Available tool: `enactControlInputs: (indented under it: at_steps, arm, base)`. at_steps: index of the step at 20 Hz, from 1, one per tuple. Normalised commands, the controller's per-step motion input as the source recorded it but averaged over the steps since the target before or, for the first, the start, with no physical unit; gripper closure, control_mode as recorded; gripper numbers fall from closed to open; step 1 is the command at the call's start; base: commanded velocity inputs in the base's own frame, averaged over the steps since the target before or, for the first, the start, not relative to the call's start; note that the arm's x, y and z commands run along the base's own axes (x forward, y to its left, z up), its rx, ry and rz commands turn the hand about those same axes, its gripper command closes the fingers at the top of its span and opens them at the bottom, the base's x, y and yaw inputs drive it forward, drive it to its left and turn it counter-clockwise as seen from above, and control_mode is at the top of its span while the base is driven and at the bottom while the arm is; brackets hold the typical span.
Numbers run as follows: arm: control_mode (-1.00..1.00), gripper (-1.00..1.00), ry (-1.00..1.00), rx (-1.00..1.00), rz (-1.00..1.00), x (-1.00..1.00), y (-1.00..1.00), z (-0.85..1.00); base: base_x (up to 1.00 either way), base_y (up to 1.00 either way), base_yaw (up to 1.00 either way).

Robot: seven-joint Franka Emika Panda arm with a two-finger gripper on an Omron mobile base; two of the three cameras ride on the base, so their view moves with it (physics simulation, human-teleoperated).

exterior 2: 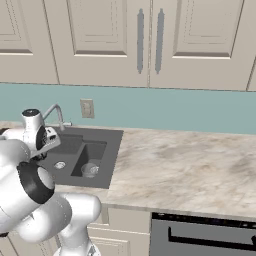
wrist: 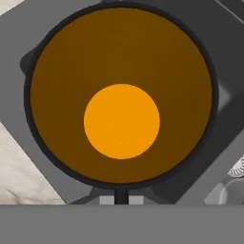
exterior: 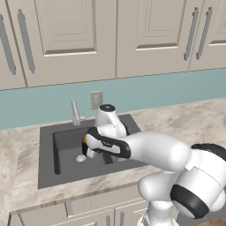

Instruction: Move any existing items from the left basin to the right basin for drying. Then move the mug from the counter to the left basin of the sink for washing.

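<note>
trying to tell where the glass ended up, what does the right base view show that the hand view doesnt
Right base view alone: the clear glass sitting in the right basin, plus the faucet. Hand view alone: the mug seen from straight above, orange inside, at the shut gripper. Both: the dark grey sink and the counter.

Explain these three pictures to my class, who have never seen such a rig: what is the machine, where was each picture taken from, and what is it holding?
The machine is a white robot arm in a computer-drawn kitchen. Two pictures come from cameras behind the arm, to its left and right, looking over a dark sink set in a marble counter. The third comes from a camera on the hand, looking straight down into a black mug with an orange inside, which the gripper is shut on, above the sink. A clear glass stands in the narrower basin.
</note>
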Motion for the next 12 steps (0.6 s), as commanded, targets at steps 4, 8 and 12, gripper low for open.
enactControlInputs:
  at_steps: [4,8,12]
  arm:
    - [-1.0,1.0,0.08,0.0,0.11,0.24,0.06,-0.26]
    - [-1.0,1.0,0.07,0.0,0.09,0.39,0.07,-0.27]
    - [-1.0,1.0,0.08,0.0,0.06,0.42,0.1,-0.24]
  base:
    - [0.0,0.0,0.0]
    - [0.0,0.0,0.0]
    - [0.0,0.0,0.0]
